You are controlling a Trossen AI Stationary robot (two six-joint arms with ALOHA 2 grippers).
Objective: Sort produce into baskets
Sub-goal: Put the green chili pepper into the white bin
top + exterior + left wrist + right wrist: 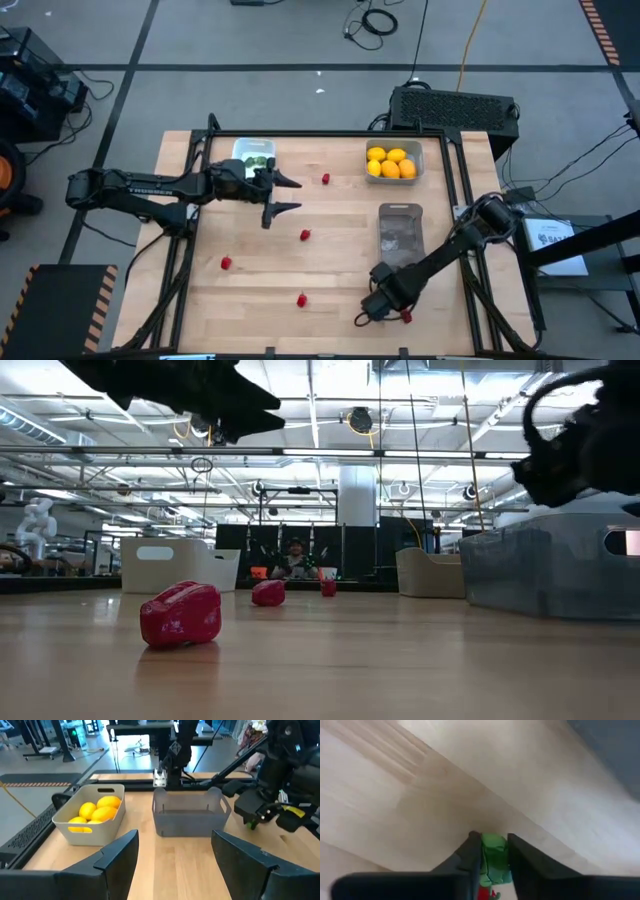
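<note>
1. The right hand is low over the near edge of the bench, its fingers closing on a green piece; a little red shows beside it, a loose berry that is not gripped, and the green piece looks not yet lifted off the wood
2. The darker grey basket sits just beyond that hand, up the bench along the right arm's own line, empty as far as I can see. The green piece needs to rise and travel left, toward the white basket with green pieces
3. The long side of that basket runs front to back, so there is plenty of room to drop along it
4. The pale basket of lemons stands farther back, beyond the grey one, well clear of the path
5. The left hand hovers open near the white basket with green pieces at the far left, and is much farther from this green piece
6. Four other red berries lie loose across the middle and left of the bench, none between the right hand and the grey basket
</note>
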